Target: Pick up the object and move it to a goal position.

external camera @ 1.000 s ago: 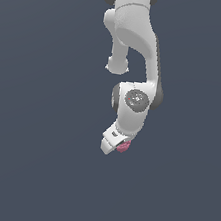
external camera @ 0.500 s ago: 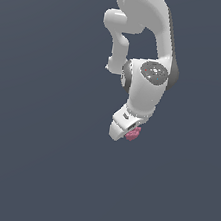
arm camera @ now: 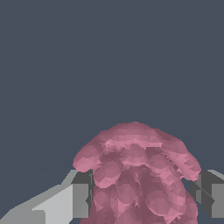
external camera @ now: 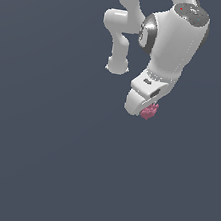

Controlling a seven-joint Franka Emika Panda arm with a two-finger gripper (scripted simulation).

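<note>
The object [external camera: 149, 111] is a small pinkish-red lumpy clump that peeks out beside the tip of my white gripper [external camera: 144, 110] in the exterior view. In the wrist view the object [arm camera: 138, 175] fills the space between my two fingers [arm camera: 81, 197], which press on it from both sides. The gripper [arm camera: 142, 194] is shut on it and holds it raised. The white arm [external camera: 168, 46] reaches down from the top of the exterior view. Much of the clump is hidden behind the gripper in the exterior view.
A plain dark grey-blue surface [external camera: 33, 161] fills the background in both views. Nothing else shows.
The arm has moved up and toward the exterior view's right, looming larger, with the pink clump still held in the gripper.
</note>
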